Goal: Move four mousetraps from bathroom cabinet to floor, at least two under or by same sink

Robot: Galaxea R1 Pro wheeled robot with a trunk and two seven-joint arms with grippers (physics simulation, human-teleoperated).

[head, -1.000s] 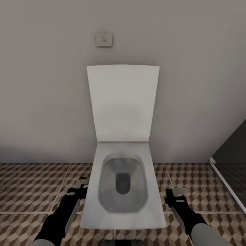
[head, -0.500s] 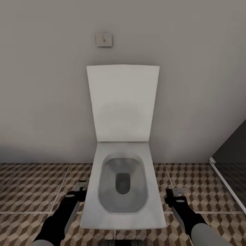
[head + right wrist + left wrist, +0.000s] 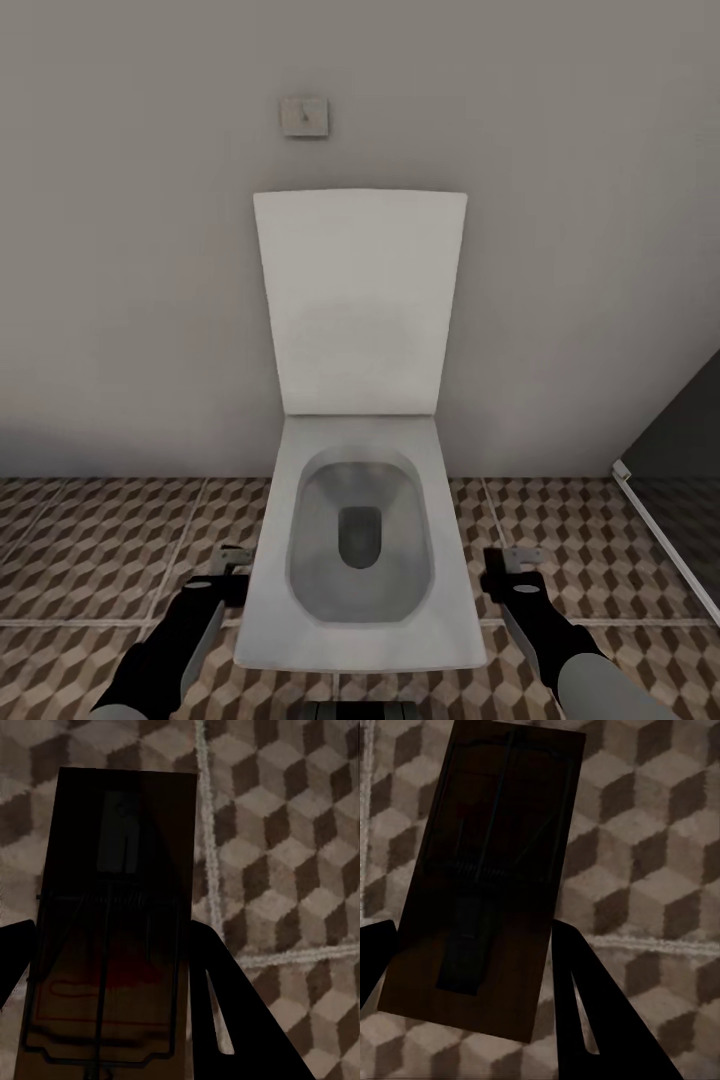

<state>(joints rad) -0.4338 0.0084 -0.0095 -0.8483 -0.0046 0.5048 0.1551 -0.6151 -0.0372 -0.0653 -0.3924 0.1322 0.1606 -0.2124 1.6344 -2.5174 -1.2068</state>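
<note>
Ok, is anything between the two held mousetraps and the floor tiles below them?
Nothing visible: the left mousetrap and the right mousetrap each hang between gripper fingers over bare bathroom floor. The toilet stands between the left gripper and right gripper, not beneath either.

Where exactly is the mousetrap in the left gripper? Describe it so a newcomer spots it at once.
Start at the white toilet against the wall, standing on the cube-patterned floor. The left gripper hangs beside the bowl, over the tiles. Between its fingers sits the mousetrap, a flat dark brown wooden slab with a wire bar and spring, plain against the pale tiles.
</note>
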